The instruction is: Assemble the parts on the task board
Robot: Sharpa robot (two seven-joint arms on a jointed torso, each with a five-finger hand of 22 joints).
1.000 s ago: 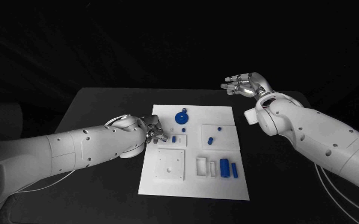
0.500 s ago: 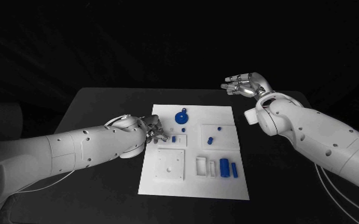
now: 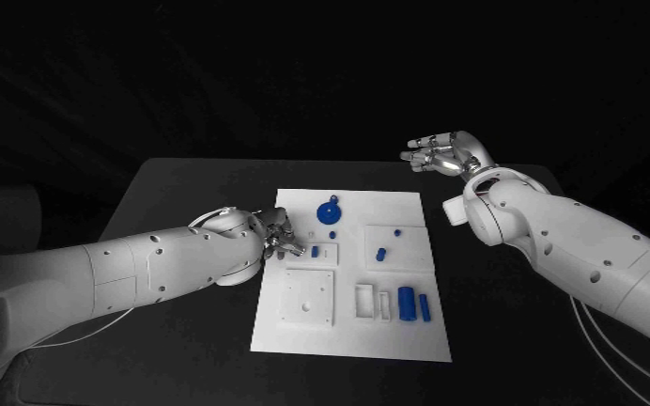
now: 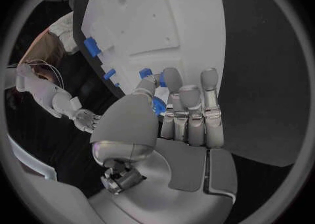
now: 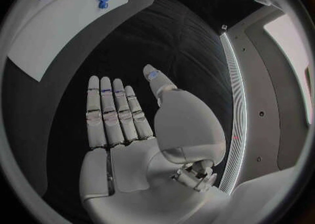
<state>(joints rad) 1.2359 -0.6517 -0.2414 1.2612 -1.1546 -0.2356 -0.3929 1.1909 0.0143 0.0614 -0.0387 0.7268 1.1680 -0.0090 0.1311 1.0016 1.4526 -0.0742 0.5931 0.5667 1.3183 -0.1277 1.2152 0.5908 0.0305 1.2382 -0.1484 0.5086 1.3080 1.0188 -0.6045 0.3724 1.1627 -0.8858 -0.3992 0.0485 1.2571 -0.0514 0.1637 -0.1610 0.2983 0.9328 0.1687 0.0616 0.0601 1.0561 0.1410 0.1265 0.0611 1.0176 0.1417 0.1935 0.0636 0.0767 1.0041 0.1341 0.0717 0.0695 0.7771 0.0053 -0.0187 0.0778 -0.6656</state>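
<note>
The white task board [image 3: 355, 331] lies mid-table. On it are a blue gear [image 3: 330, 211] at the far end, a small blue part [image 3: 315, 252] near the left edge, another small part [image 3: 380, 256] on a raised white block, and two blue cylinders [image 3: 405, 304] lying near the front right. My left hand [image 3: 278, 237] rests low at the board's left edge. Its fingers [image 4: 190, 103] are curled and nearly shut, with the tips right beside the small blue part [image 4: 146, 72], and nothing is plainly held. My right hand [image 3: 443, 152] hangs raised beyond the board's far right corner, flat, fingers [image 5: 112, 108] straight, empty.
A white square block with a shallow recess [image 3: 309, 298] and a white slotted holder [image 3: 365, 300] sit on the board's near half. Bare black table [image 3: 190, 199] surrounds the board. My right forearm [image 3: 542, 227] reaches along the board's right side.
</note>
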